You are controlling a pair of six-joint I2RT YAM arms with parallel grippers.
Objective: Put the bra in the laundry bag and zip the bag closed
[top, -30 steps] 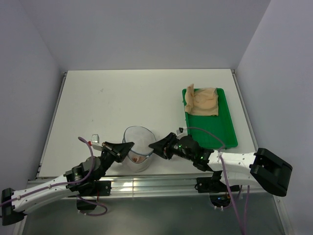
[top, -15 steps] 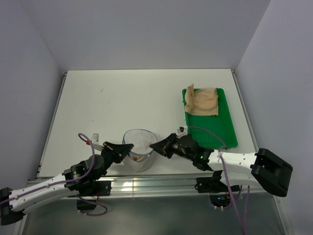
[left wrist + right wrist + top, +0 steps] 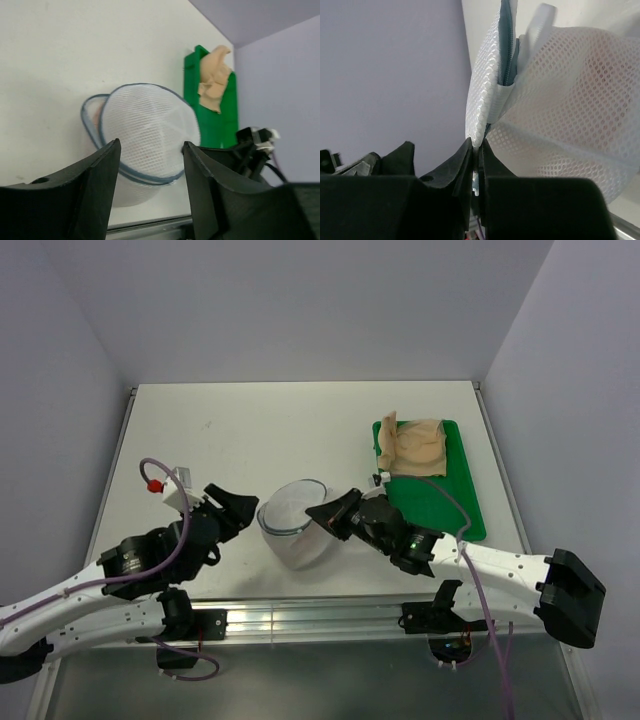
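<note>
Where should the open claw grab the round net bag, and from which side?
Probably the grey zip rim on the left side of the bag, coming in from the left. The right gripper pinches the right edge, and the mesh domes are soft and round, so that thin raised rim likely gives the open left gripper the firmest hold.

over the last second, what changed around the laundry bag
The left gripper let go of the laundry bag, opened, and drew back to the left. The right gripper closed on the bag's rim and shifted the bag away from the arm bases, slightly rightward. The bra stayed inside the bag. The tan garment and the green tray did not move.
</note>
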